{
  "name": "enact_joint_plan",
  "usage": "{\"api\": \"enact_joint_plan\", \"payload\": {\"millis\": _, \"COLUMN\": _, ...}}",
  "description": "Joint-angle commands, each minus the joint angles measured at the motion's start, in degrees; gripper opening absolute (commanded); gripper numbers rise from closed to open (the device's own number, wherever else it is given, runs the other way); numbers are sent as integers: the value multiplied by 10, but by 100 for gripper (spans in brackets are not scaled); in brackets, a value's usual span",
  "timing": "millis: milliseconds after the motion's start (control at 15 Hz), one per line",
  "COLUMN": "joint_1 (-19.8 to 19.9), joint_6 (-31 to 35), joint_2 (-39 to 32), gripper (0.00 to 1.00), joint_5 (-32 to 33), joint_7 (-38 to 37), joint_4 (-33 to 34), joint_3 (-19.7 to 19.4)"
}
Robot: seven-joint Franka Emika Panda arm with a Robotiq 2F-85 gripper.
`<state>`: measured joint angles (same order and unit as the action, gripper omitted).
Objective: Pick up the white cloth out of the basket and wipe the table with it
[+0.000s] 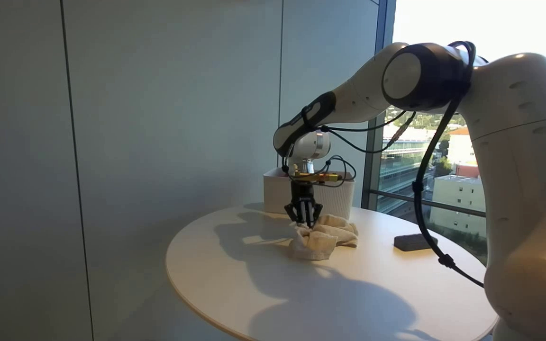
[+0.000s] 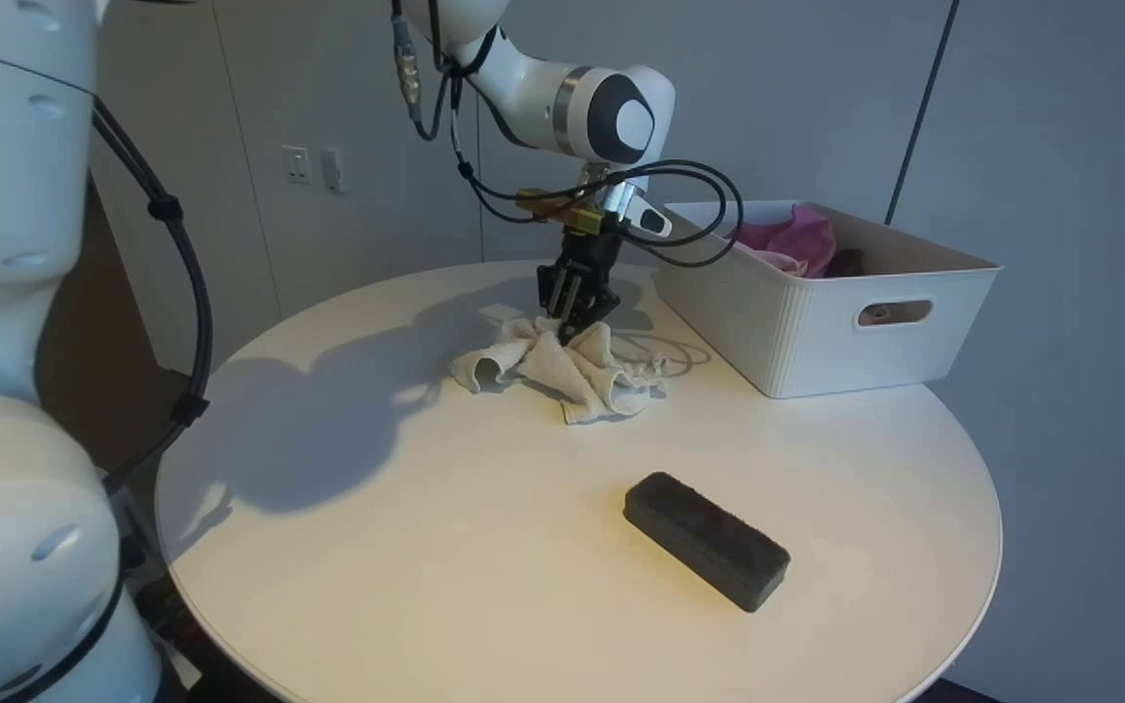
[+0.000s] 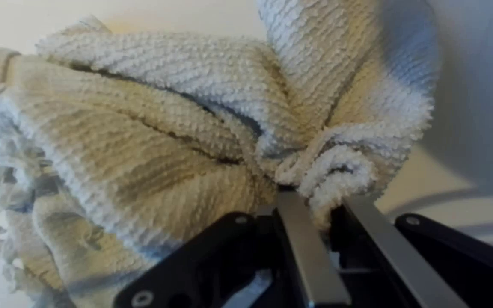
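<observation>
The white cloth (image 1: 323, 241) lies crumpled on the round white table (image 1: 206, 270), beside the basket (image 1: 339, 199). In an exterior view the cloth (image 2: 577, 371) spreads out in folds on the table (image 2: 465, 566), with a fringed edge toward the basket (image 2: 855, 342). My gripper (image 1: 307, 224) points down into the cloth; it also shows in an exterior view (image 2: 570, 332). In the wrist view the fingers (image 3: 320, 199) are slightly parted around a bunched fold of the cloth (image 3: 212, 72). The fingertips are partly hidden by the folds.
A dark grey block (image 2: 707, 540) lies on the table nearer the robot base; it also shows in an exterior view (image 1: 414, 242). The basket holds a pink cloth (image 2: 799, 239) and a dark item. A wall stands behind the table.
</observation>
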<state>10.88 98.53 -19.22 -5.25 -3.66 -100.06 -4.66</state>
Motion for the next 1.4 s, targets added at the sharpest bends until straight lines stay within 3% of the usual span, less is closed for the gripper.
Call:
{"api": "enact_joint_plan", "payload": {"millis": 0, "joint_1": -8, "joint_6": 4, "joint_2": 5, "gripper": 29, "joint_5": -2, "joint_7": 2, "joint_4": -6, "joint_3": -10}}
{"api": "enact_joint_plan", "payload": {"millis": 67, "joint_1": -8, "joint_6": 8, "joint_2": 8, "gripper": 35, "joint_5": -2, "joint_7": 2, "joint_4": -11, "joint_3": -10}}
{"api": "enact_joint_plan", "payload": {"millis": 267, "joint_1": -9, "joint_6": 11, "joint_2": 8, "gripper": 36, "joint_5": -2, "joint_7": 2, "joint_4": -14, "joint_3": -10}}
{"api": "enact_joint_plan", "payload": {"millis": 333, "joint_1": -8, "joint_6": 11, "joint_2": 13, "gripper": 61, "joint_5": 3, "joint_7": 4, "joint_4": -15, "joint_3": -12}}
{"api": "enact_joint_plan", "payload": {"millis": 467, "joint_1": -4, "joint_6": 30, "joint_2": 37, "gripper": 67, "joint_5": 2, "joint_7": 41, "joint_4": -29, "joint_3": -9}}
{"api": "enact_joint_plan", "payload": {"millis": 800, "joint_1": 14, "joint_6": 10, "joint_2": 80, "gripper": 98, "joint_5": -43, "joint_7": 124, "joint_4": -39, "joint_3": -13}}
{"api": "enact_joint_plan", "payload": {"millis": 1000, "joint_1": 24, "joint_6": 15, "joint_2": 78, "gripper": 100, "joint_5": -58, "joint_7": 152, "joint_4": -43, "joint_3": -28}}
{"api": "enact_joint_plan", "payload": {"millis": 1333, "joint_1": 47, "joint_6": 31, "joint_2": 5, "gripper": 99, "joint_5": -96, "joint_7": 154, "joint_4": -45, "joint_3": -46}}
